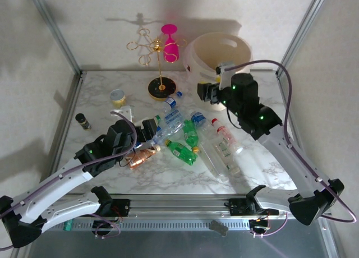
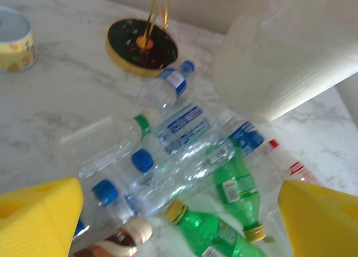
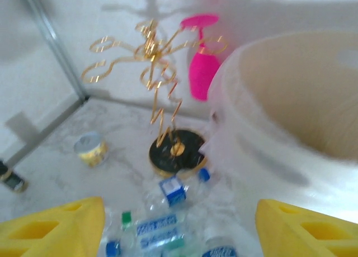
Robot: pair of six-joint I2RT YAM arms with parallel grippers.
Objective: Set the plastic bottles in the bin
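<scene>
**Both grippers empty, bottles heaped beside the bin**

The bin [image 1: 196, 64] stands mouth-up, ready for drops. The right gripper [image 1: 210, 92] hangs just before the bin's near wall, fingers spread and holding nothing. The left gripper [image 1: 150, 128], farther to the bin's near left, is likewise wide and empty, probably lining up a pick. The plastic bottles [image 1: 190, 133] lie on their sides near the bin. The right wrist view shows the bin's inner wall, seemingly bare, though blurred. The left wrist view separates caps that merge from overhead.
</scene>
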